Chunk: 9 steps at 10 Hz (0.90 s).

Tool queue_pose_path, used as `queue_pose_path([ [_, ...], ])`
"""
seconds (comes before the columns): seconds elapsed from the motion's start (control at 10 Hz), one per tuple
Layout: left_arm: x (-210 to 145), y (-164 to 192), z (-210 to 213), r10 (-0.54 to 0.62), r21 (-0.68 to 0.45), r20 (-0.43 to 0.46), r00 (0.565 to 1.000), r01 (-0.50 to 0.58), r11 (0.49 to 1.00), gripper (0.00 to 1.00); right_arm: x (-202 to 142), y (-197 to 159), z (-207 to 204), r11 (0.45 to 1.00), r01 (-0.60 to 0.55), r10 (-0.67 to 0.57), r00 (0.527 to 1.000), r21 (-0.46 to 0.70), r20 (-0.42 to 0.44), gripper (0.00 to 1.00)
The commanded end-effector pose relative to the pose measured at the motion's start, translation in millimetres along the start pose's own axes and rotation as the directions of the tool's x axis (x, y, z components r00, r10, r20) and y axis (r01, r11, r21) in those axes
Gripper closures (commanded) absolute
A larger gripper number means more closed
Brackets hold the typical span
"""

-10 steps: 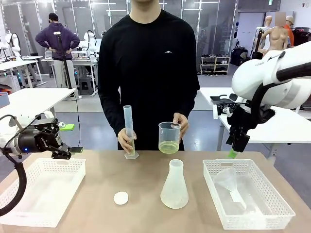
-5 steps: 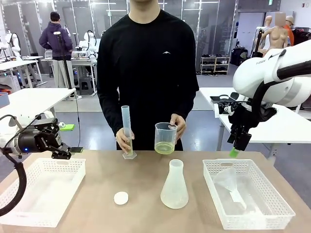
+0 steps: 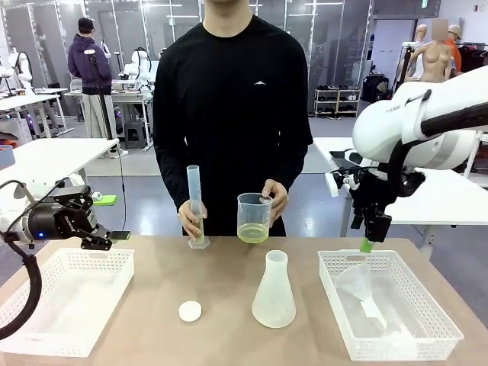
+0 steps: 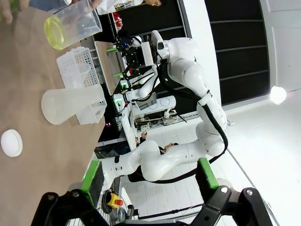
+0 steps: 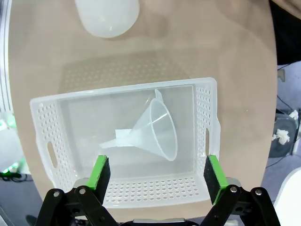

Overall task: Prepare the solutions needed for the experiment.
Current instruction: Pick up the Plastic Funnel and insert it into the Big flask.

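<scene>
The solution is a shallow yellow-green layer in a clear beaker that the person holds just above the table's far edge. Their other hand steadies a tall graduated cylinder standing on the table. In the left wrist view the beaker and its solution sit at the top left. My left gripper hovers open over the far left table edge. Open as well, my right gripper hangs above the right basket, over a clear funnel.
An empty conical flask stands mid-table, with a white round cap to its left. White perforated baskets lie at the left and at the right.
The person has shifted the cylinder and the beaker slightly left and lower. My right arm has swung a little toward the middle. The left arm has stayed put.
</scene>
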<state>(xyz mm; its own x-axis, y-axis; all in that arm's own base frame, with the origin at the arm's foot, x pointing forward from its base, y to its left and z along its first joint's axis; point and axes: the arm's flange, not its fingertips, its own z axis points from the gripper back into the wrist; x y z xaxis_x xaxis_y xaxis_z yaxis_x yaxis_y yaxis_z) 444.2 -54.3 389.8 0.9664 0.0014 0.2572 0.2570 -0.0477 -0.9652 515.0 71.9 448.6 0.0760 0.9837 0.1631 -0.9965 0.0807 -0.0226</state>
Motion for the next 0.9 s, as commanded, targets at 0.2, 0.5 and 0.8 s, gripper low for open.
queue_pose_path([
  [0.2, 0, -1, -1, -0.007, -0.006, 0.002, 1.000, 0.007, 1.000, 0.00, -7, -36, -16, 0.980, -0.103, 0.109, 0.994, 0.172, -0.026, 0.00],
  [0.5, 0, -1, -1, -0.007, -0.006, 0.002, 1.000, 0.007, 1.000, 0.00, -5, -55, -31, 0.953, -0.111, 0.133, 0.989, 0.283, -0.060, 0.00],
  [0.8, 0, -1, -1, -0.007, -0.006, 0.002, 1.000, 0.007, 1.000, 0.00, -8, -72, -52, 0.926, -0.154, 0.198, 0.975, 0.344, -0.098, 0.00],
])
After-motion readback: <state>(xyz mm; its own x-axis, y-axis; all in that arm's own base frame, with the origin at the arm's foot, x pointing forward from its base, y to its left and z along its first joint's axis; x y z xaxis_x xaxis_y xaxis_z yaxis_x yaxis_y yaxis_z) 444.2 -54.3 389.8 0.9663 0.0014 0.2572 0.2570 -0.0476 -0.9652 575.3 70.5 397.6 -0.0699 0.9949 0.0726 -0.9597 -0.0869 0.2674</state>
